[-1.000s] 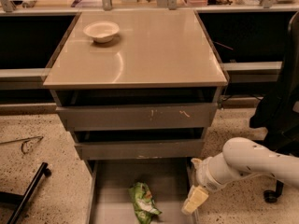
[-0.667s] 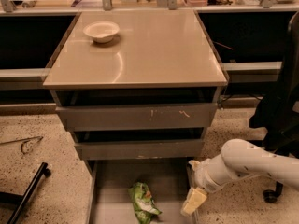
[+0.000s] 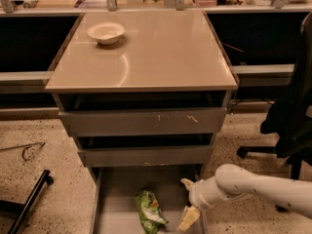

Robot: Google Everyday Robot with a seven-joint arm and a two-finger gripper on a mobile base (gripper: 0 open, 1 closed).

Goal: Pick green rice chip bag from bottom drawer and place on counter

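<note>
The green rice chip bag lies crumpled on the grey floor of the open bottom drawer, near its middle. My gripper hangs over the right side of that drawer, to the right of the bag and apart from it, on the white arm that comes in from the right. It holds nothing that I can see. The beige counter tops the cabinet above.
A white bowl stands on the counter's far left. The two upper grey drawers are partly pulled out above the bottom one. A black office chair stands at the right. A black bar lies on the floor at the left.
My gripper and arm have shifted slightly left, toward the bag. The bag has not moved.
</note>
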